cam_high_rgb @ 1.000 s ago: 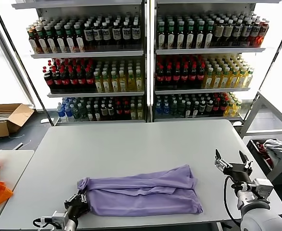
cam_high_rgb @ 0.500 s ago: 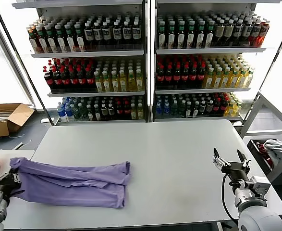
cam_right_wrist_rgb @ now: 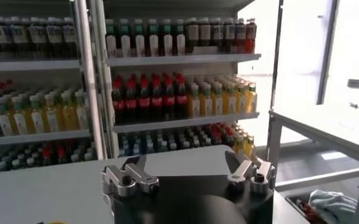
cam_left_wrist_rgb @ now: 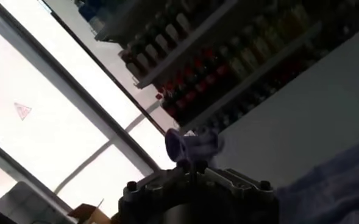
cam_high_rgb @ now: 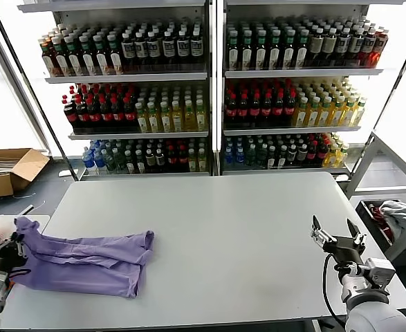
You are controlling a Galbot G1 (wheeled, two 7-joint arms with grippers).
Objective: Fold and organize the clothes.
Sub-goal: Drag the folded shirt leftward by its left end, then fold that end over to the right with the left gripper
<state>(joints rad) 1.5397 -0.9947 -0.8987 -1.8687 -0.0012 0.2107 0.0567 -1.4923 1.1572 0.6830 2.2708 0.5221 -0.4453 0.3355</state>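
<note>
My left gripper [cam_high_rgb: 12, 243] pinches the lavender T-shirt [cam_high_rgb: 85, 259] at 8 o'clock on the grey table [cam_high_rgb: 216, 228]; right gripper [cam_high_rgb: 337, 235] (idle, 4 o'clock) spread wide. Bottle shelves [cam_high_rgb: 209, 90] at 12.

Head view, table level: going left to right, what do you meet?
Left tool shut on the lavender T-shirt → bare grey table → open right tool → white-and-grey cloth bundle off the table's right side.

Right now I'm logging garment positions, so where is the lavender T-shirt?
In the head view the lavender T-shirt lies at the table's near left corner, one end pinched by the left gripper at the table's left edge, far from the open right gripper.
</note>
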